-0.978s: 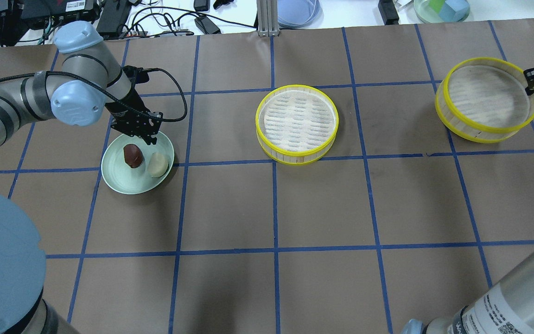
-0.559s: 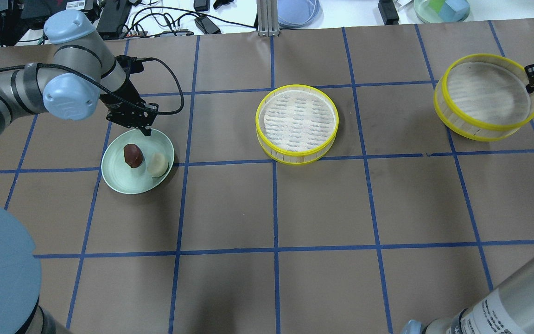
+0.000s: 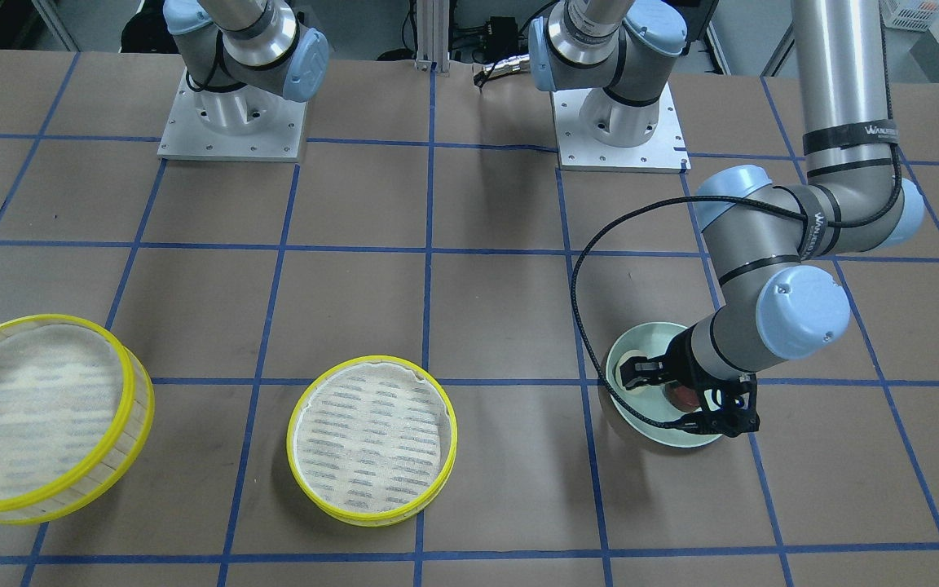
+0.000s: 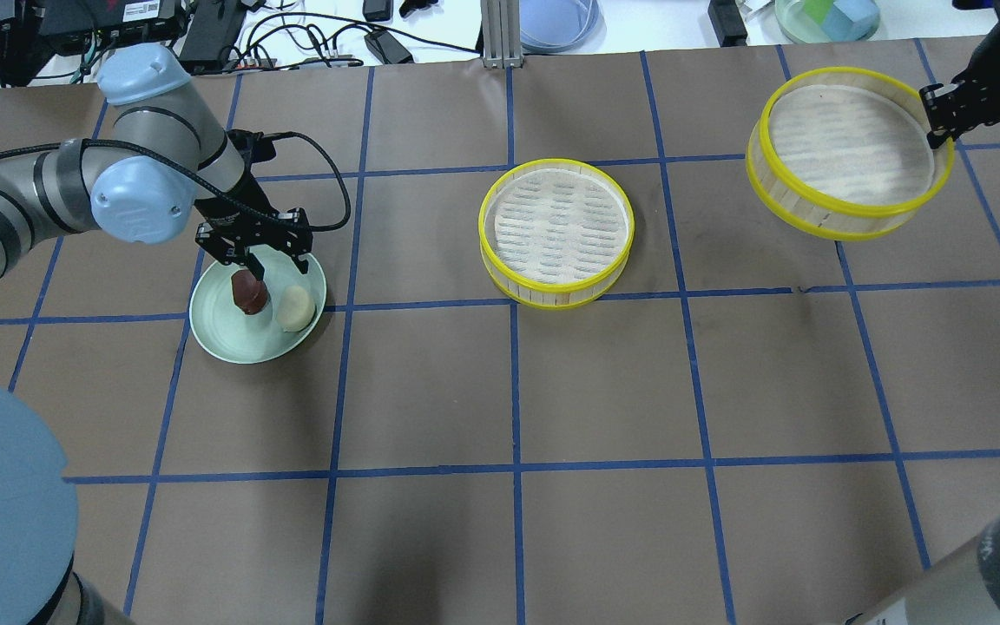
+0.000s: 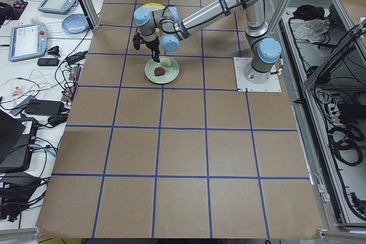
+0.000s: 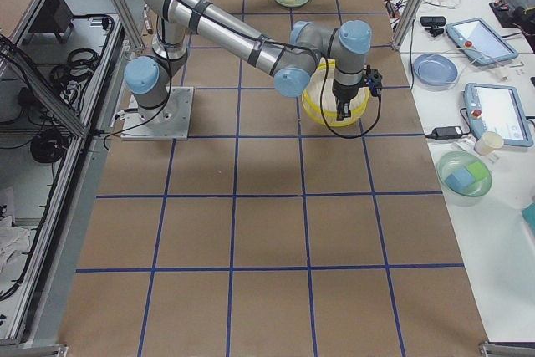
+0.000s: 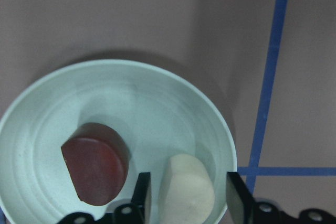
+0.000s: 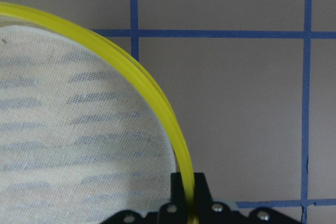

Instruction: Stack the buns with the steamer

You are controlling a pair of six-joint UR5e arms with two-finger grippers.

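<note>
The cream-white bun (image 4: 295, 308) and the dark reddish-brown bun (image 4: 248, 293) lie side by side on a pale green plate (image 4: 231, 343) at the left. My left gripper (image 4: 277, 265) hangs open just above the plate. In the left wrist view its fingers (image 7: 142, 195) stand either side of the cream bun (image 7: 184, 182), with the brown bun (image 7: 97, 171) beside it. The shallow steamer tray (image 4: 556, 230) sits mid-table. My right gripper (image 4: 938, 130) is shut on the rim of the taller steamer tray (image 4: 847, 152), held tilted above the table at far right; the right wrist view shows the clamp (image 8: 188, 198).
Blue tape lines grid the brown table cover. Beyond the far edge lie cables, a blue dish (image 4: 556, 22) and a green dish with blocks (image 4: 825, 17). A metal post (image 4: 500, 35) stands at the back middle.
My left gripper has opened over the plate, its fingers now straddling the cream bun. My right gripper has carried the taller tray up and towards the middle.
</note>
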